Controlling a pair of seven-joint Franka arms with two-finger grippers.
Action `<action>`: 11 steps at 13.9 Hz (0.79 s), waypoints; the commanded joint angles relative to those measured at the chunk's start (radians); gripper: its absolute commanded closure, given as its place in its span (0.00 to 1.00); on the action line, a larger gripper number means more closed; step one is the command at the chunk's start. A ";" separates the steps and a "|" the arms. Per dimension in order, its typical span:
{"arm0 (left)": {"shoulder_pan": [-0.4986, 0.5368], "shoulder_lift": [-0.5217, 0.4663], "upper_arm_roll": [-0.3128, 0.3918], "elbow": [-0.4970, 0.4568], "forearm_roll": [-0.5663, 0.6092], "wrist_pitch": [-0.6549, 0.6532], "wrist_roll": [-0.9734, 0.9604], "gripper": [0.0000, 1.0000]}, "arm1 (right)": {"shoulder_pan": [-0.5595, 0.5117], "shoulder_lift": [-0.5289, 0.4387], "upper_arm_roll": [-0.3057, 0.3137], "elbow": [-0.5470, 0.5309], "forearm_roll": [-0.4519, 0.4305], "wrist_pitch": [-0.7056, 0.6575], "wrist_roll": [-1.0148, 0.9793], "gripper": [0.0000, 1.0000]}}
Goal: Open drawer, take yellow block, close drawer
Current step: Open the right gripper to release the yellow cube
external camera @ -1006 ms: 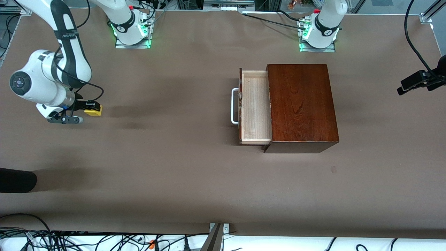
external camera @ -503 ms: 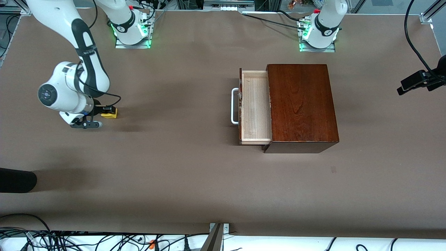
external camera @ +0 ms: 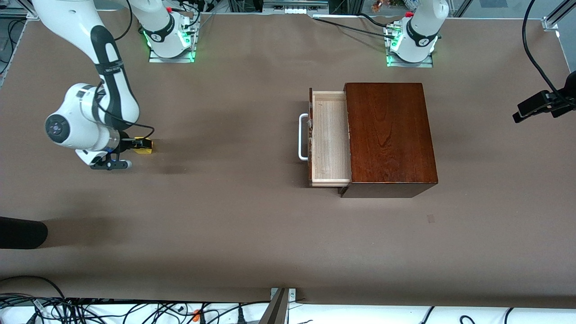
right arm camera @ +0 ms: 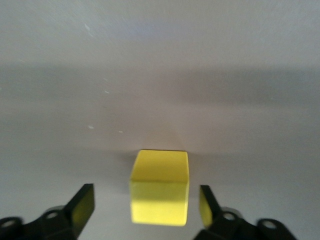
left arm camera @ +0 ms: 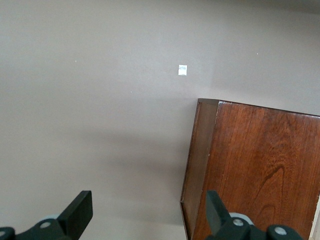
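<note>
Block set down at the right arm's end of the counter (external camera: 234, 234), drawer (external camera: 330, 137) not yet closed.
Right pincer (right arm camera: 145, 210) now stands spread, clear of the yellow block (right arm camera: 160, 192) it was pinching a second ago; next comes pushing the white handle (external camera: 303, 137) in (left pincer (left arm camera: 150, 212) waits spread over the counter beside the wooden box (external camera: 389, 135)).

My brown desk (external camera: 234, 216) carries a small pale mark (external camera: 431, 218); tangled cables (external camera: 90, 310) line its near edge.
</note>
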 commanded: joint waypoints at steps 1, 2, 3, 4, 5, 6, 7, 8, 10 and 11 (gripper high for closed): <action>0.004 -0.005 -0.002 0.004 -0.009 -0.007 0.022 0.00 | -0.007 -0.020 -0.036 0.166 0.008 -0.198 0.064 0.00; 0.004 -0.005 -0.002 0.004 -0.009 -0.007 0.022 0.00 | -0.009 -0.020 -0.045 0.235 0.006 -0.259 0.078 0.00; 0.004 -0.005 -0.002 0.004 -0.009 -0.007 0.022 0.00 | -0.007 -0.023 -0.065 0.292 0.004 -0.319 0.092 0.00; 0.004 -0.005 -0.002 0.004 -0.009 -0.007 0.022 0.00 | -0.001 -0.023 -0.081 0.339 -0.006 -0.377 0.103 0.00; 0.003 -0.005 -0.002 0.004 -0.009 -0.007 0.022 0.00 | 0.000 -0.032 -0.081 0.409 -0.062 -0.442 0.098 0.00; 0.003 -0.005 -0.002 0.004 -0.009 -0.007 0.022 0.00 | 0.006 -0.038 -0.075 0.480 -0.128 -0.534 0.109 0.00; 0.003 -0.005 -0.002 0.004 -0.009 -0.007 0.022 0.00 | 0.023 -0.040 -0.076 0.548 -0.168 -0.624 0.125 0.00; 0.003 -0.005 -0.002 0.004 -0.009 -0.007 0.022 0.00 | 0.043 -0.053 -0.079 0.582 -0.178 -0.678 0.139 0.00; 0.003 -0.005 -0.002 0.004 -0.009 -0.007 0.022 0.00 | 0.080 -0.128 -0.078 0.584 -0.183 -0.694 0.179 0.00; 0.003 -0.005 -0.002 0.004 -0.009 -0.008 0.022 0.00 | 0.082 -0.162 -0.076 0.584 -0.190 -0.697 0.181 0.00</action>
